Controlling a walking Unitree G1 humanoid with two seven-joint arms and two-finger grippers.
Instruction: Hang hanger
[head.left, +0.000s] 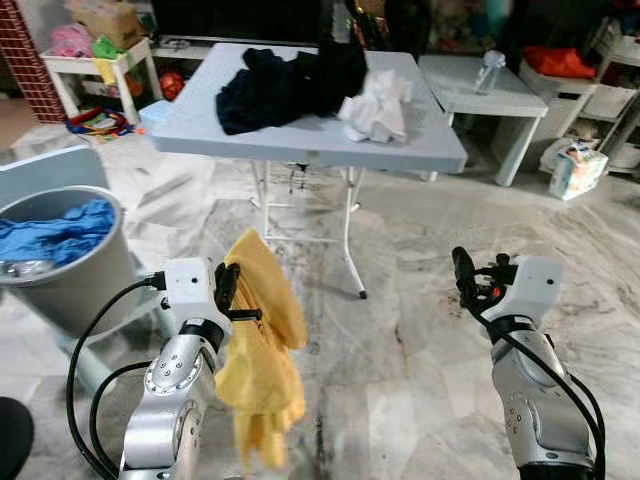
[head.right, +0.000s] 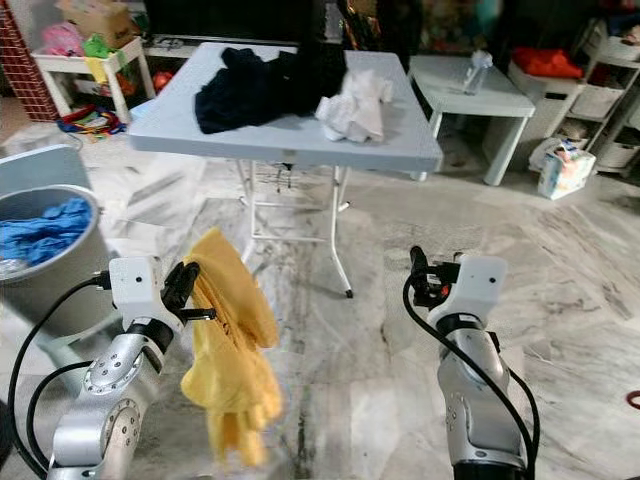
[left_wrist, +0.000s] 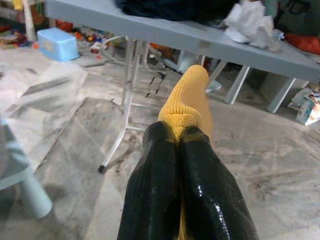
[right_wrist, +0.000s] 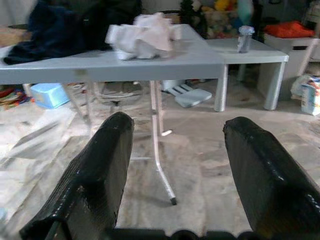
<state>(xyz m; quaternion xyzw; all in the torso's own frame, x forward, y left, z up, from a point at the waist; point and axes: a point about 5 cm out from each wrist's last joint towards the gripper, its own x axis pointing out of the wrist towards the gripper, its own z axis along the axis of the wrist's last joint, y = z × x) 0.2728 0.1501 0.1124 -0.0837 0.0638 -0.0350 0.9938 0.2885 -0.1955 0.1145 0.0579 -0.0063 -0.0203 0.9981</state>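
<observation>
- A yellow garment (head.left: 262, 350) hangs in the air over the marble floor (head.left: 420, 330), in front of the robot and on its left side; no hanger can be made out under the cloth.
- The left gripper (head.left: 228, 290) carries it: the jaws are pressed together on a fold at the top of the cloth, and the rest drapes down past the silver forearm.
- In the left wrist view the two black fingers (left_wrist: 150, 195) lie side by side with the yellow knit bunched between their tips and rising beyond them.
- The right gripper (head.left: 464, 275) is level with the desk top on the robot's right, well apart from the garment, its jaws spread wide with nothing between them; the right wrist view shows the two pads (right_wrist: 90, 180) far apart.
- Ahead stands a grey folding desk (head.left: 420, 145) on thin white legs.
- On it lie a dark pile of clothes (head.left: 280, 85) and, just beside that, a crumpled white cloth (head.left: 377, 105).
- A lower white desk (head.left: 480, 95) stands beyond, to the right, with a clear bottle (head.left: 489, 70) on it.
- To the robot's left sits a grey bucket (head.left: 75, 285) holding blue cloth (head.left: 55, 235).
- Shelving and toys line the far wall, too blurred to tell apart.
</observation>
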